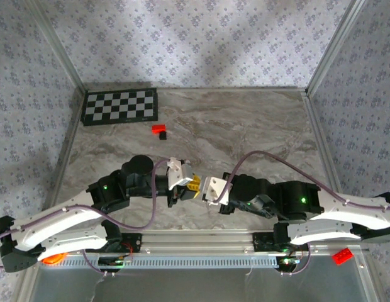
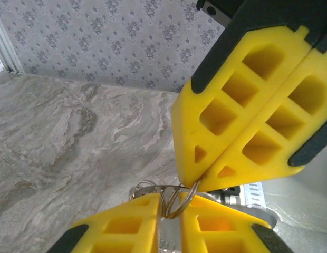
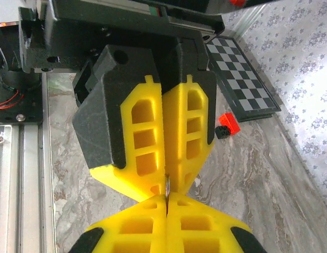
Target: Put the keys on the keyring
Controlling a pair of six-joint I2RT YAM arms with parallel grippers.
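Left wrist: you see marbled table (image 2: 74, 137), floral-papered wall (image 2: 111, 37); left claw (image 2: 171, 204) is part open around the keyring, right claw (image 2: 198, 182) clenches it.

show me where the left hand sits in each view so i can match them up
Top external: left hand at lower centre, tip to tip with the right hand.
Left wrist: left hand at bottom centre, yellow, part open around the keyring.
Right wrist: left hand at upper centre, pointing down.
Shared landmark: the grey marbled table.
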